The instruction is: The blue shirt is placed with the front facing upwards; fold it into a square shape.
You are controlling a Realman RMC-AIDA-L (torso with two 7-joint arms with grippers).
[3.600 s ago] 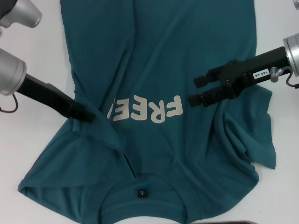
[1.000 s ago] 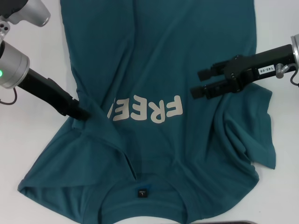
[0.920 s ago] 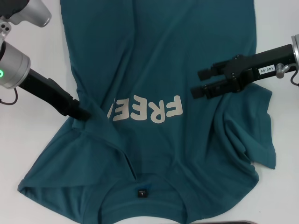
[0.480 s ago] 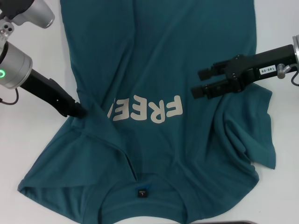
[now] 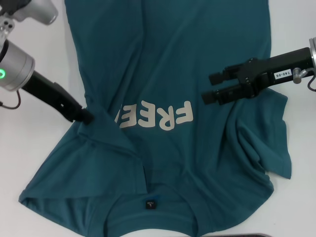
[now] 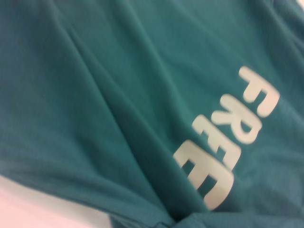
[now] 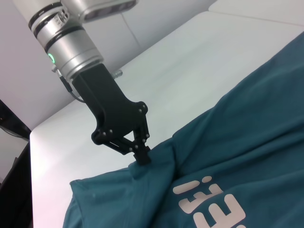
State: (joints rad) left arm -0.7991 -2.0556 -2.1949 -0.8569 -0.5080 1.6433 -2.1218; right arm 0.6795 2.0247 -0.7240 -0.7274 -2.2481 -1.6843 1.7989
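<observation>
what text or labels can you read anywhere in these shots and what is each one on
"FREE": white block letters on the chest of the blue shirt, upside down in the head view, also seen in the left wrist view.
"140-06", as best it reads: small white sticker on the right gripper.
Collar label inside the shirt's neck: print too small to read.
Left gripper: no readable marking.
</observation>
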